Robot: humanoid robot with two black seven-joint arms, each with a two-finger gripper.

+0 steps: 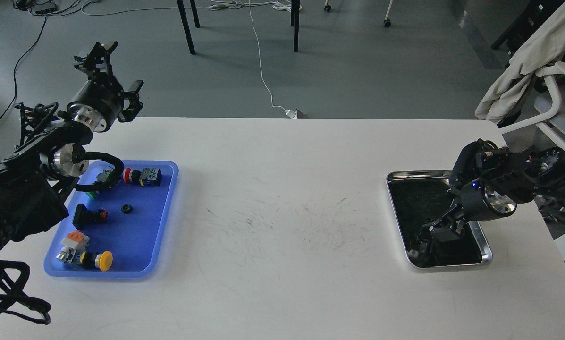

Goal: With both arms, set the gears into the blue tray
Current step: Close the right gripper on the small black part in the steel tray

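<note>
The blue tray (171,198) lies at the table's left, holding one small black gear (127,208) among several colour-capped push-button switches. My left gripper (122,66) is raised beyond the tray's far end, over the table's back left edge, open and empty. My right gripper (428,238) reaches down and to the left into the near left part of the shiny silver tray (419,174). Its dark fingers merge with the tray's black reflective floor, so their state and anything between them cannot be made out. I can pick out no gear in the silver tray.
Switches in the blue tray include a red-capped one (140,176), a black one (88,216) and a yellow-capped one (96,260). A chair draped with beige cloth (523,61) stands past the table's right edge. Floor cables and table legs lie beyond the far edge.
</note>
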